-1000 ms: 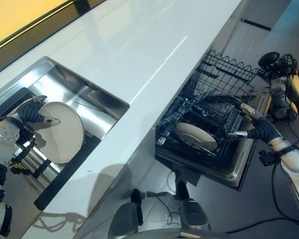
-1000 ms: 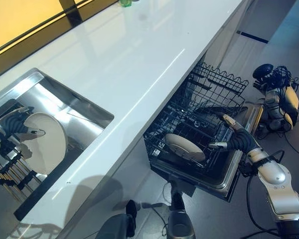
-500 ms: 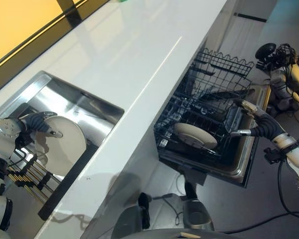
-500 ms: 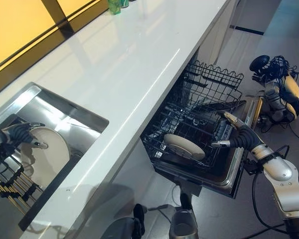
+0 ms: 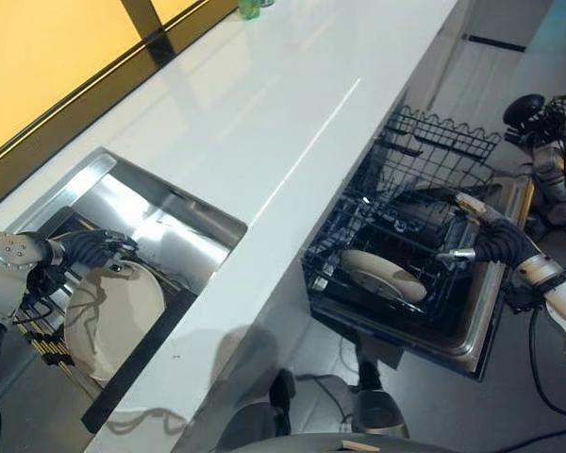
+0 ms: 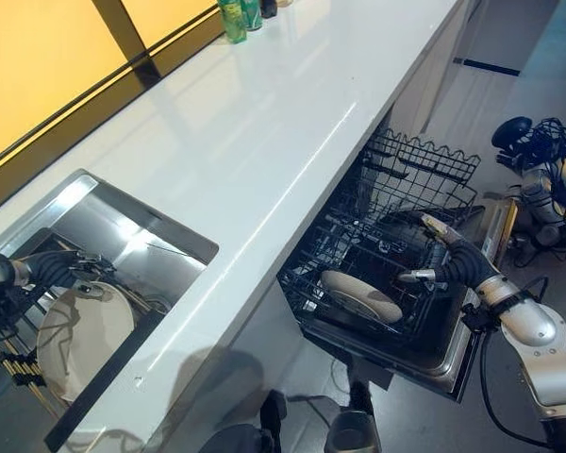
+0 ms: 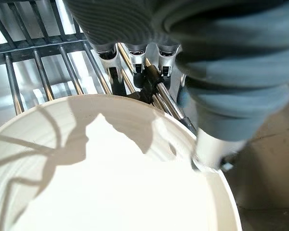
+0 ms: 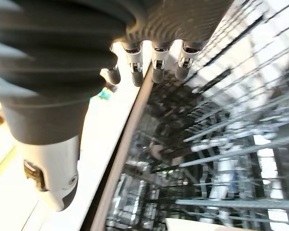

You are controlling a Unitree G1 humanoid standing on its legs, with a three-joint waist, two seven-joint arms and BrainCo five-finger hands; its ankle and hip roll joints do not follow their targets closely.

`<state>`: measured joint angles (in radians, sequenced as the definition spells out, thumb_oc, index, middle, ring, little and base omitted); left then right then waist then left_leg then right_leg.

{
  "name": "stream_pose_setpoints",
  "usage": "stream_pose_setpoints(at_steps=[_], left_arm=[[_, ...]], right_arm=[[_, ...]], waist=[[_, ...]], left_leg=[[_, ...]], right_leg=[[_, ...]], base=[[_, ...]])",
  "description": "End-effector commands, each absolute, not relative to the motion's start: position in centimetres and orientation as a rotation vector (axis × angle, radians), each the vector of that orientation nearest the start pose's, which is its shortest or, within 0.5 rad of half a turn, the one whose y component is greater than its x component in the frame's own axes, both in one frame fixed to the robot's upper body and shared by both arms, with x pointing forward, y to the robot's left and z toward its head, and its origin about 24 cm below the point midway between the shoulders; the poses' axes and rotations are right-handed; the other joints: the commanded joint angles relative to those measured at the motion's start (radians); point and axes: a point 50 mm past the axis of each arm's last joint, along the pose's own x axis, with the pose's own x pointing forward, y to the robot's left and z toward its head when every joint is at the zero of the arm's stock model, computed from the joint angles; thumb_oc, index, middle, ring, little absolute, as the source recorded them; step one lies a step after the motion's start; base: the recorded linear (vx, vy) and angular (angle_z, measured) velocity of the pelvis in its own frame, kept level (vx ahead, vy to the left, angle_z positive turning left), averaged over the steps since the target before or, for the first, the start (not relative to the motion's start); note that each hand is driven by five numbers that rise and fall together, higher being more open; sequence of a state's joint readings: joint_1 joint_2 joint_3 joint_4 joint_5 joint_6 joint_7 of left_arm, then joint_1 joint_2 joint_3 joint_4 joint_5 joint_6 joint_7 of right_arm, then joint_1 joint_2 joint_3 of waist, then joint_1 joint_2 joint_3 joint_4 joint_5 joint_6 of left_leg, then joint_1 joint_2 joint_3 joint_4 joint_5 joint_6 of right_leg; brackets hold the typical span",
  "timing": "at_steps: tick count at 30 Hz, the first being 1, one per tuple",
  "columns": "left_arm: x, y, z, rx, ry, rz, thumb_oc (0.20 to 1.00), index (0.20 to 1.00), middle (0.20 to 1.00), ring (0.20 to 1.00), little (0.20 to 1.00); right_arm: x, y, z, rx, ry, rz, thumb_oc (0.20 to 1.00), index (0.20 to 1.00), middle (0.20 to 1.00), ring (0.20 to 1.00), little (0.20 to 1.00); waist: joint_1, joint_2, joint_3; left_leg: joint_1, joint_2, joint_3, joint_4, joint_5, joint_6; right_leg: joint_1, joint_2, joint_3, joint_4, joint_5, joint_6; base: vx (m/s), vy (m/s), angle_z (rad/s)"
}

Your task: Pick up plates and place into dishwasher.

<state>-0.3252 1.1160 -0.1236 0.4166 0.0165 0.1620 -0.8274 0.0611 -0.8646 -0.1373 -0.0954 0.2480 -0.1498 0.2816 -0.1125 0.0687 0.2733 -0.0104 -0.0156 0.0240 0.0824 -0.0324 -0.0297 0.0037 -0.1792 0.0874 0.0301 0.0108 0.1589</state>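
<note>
1. Lying in the sink [image 5: 174,212] on a metal rack [image 7: 48,72], a white plate [image 5: 113,321] sits at the near end of the basin, its face turned up and slightly tilted.
2. The left robot hand [image 5: 94,250] is closing on the plate at its far rim: the left wrist view shows its thumb [image 7: 212,149] over the plate's face while the fingers [image 7: 135,60] reach down behind the edge, so the rim is between them but not yet pinched.
3. A second white plate [image 6: 360,295] rests in the lower rack [image 6: 358,274] of the dishwasher [image 6: 453,359], leaning among the wire tines.
4. The rack is pulled out over the open door, beneath the edge of the white table [image 5: 292,113].
5. The right robot hand [image 6: 446,260] hovers over the right side of the rack, just beside the second plate but not touching it; its fingers are spread and straight, thumb held apart, nothing in its grasp.
6. Green bottles [image 6: 238,17] stand at the far end of the table beside the yellow wall.
7. Some dark equipment [image 6: 538,170] sits on the floor beyond the dishwasher door.
</note>
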Motion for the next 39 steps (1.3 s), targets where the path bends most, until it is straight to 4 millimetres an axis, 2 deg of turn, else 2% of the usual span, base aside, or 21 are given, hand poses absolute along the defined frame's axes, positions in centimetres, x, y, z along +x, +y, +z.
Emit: stream_pose_setpoints(at_steps=[1,15,16,17,18,24,28,33,39], left_arm=[[23.5,31.3,7.7,0.731,0.821,-0.919,0.200,0.200,0.200,0.200,0.200],[22.7,32.4,9.0,0.796,0.807,-0.855,0.200,0.200,0.200,0.200,0.200],[22.8,32.5,9.2,0.810,0.788,-0.826,0.266,0.266,0.266,0.266,0.266],[22.9,32.6,9.3,0.823,0.769,-0.794,0.580,0.580,0.580,0.580,0.580],[23.3,32.9,9.7,0.851,0.722,-0.723,1.000,1.000,1.000,1.000,1.000],[24.3,34.4,12.3,0.889,0.481,-0.420,1.000,1.000,1.000,1.000,1.000],[24.2,35.0,13.1,0.896,0.367,-0.290,1.000,1.000,1.000,1.000,1.000],[24.1,35.6,13.1,0.930,0.276,-0.146,1.000,1.000,1.000,1.000,1.000],[23.6,36.1,12.6,0.983,0.277,-0.073,1.000,1.000,1.000,1.000,1.000]], right_arm=[[24.2,-27.4,16.7,-0.634,-0.279,0.259,1.000,1.000,1.000,1.000,1.000],[23.8,-28.0,15.8,-0.600,-0.251,0.235,1.000,1.000,1.000,1.000,1.000],[23.8,-28.0,15.8,-0.599,-0.250,0.235,1.000,1.000,1.000,1.000,1.000],[23.8,-28.0,15.7,-0.599,-0.249,0.236,1.000,1.000,1.000,1.000,1.000],[23.7,-28.1,15.7,-0.596,-0.247,0.234,1.000,1.000,1.000,1.000,1.000],[23.5,-28.5,15.6,-0.586,-0.235,0.218,1.000,1.000,1.000,1.000,1.000],[23.4,-28.8,15.2,-0.584,-0.228,0.209,1.000,1.000,1.000,1.000,1.000],[23.4,-28.6,14.8,-0.581,-0.224,0.215,1.000,1.000,1.000,1.000,1.000],[23.1,-28.5,14.6,-0.581,-0.222,0.220,1.000,1.000,1.000,1.000,1.000]], waist=[[0.036,-0.051,-0.052],[0.067,-0.062,-0.093],[0.068,-0.061,-0.094],[0.069,-0.062,-0.095],[0.072,-0.063,-0.099],[0.089,-0.068,-0.105],[0.097,-0.070,-0.107],[0.100,-0.071,-0.112],[0.099,-0.071,-0.114]], left_leg=[[-0.020,-0.028,-0.029,0.026,-0.025,0.038],[0.010,-0.011,-0.052,-0.012,-0.010,0.030],[0.011,-0.011,-0.053,-0.016,-0.009,0.029],[0.013,-0.011,-0.053,-0.019,-0.007,0.029],[0.014,-0.011,-0.056,-0.024,-0.004,0.028],[0.022,-0.009,-0.074,-0.044,0.006,0.025],[0.023,-0.007,-0.084,-0.056,0.011,0.023],[0.022,-0.005,-0.090,-0.064,0.014,0.021],[0.019,-0.004,-0.091,-0.069,0.019,0.018]], right_leg=[[-0.070,-0.014,0.018,0.050,0.060,0.046],[-0.042,-0.014,-0.021,0.027,0.062,0.053],[-0.041,-0.014,-0.022,0.027,0.062,0.053],[-0.040,-0.014,-0.023,0.026,0.061,0.053],[-0.039,-0.015,-0.025,0.024,0.060,0.054],[-0.033,-0.016,-0.037,0.022,0.055,0.051],[-0.033,-0.017,-0.043,0.022,0.050,0.050],[-0.039,-0.019,-0.047,0.025,0.044,0.048],[-0.043,-0.021,-0.052,0.027,0.042,0.047]], base=[[0.01,-0.059,0.03],[0.00,-0.033,0.05],[0.00,0.000,0.00],[0.00,0.000,0.00],[0.00,0.000,0.00],[0.00,0.001,-0.01],[0.00,0.003,0.04],[-0.01,0.011,0.10],[0.00,0.000,0.00]])
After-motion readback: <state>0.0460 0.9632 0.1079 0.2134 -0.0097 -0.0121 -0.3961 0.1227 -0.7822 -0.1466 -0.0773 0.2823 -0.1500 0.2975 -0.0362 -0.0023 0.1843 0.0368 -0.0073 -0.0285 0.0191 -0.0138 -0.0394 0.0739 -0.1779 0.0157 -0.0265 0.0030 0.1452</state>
